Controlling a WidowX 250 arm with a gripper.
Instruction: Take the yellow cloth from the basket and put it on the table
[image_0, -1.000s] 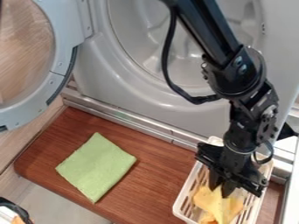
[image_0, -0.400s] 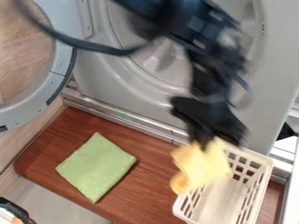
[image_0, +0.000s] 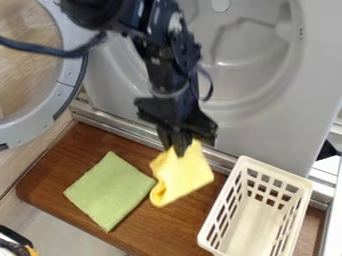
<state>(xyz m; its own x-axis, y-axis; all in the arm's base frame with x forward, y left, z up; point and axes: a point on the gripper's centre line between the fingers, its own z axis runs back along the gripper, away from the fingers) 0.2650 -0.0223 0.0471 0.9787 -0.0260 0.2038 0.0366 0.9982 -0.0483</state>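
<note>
My gripper hangs over the middle of the wooden table, shut on the upper part of the yellow cloth. The cloth droops from the fingertips, its lower left edge beside the right corner of the green cloth; whether its lowest part touches the table I cannot tell. To the right stands the white slatted basket, with nothing inside it.
A folded green cloth lies flat on the table's left part. Behind stands the grey front of a machine with a round opening, its round door swung out at the upper left. A metal rail borders the table's back.
The gripper has lifted the yellow cloth out of the basket and moved left with it, over the table. Basket and green cloth have stayed where they were.
</note>
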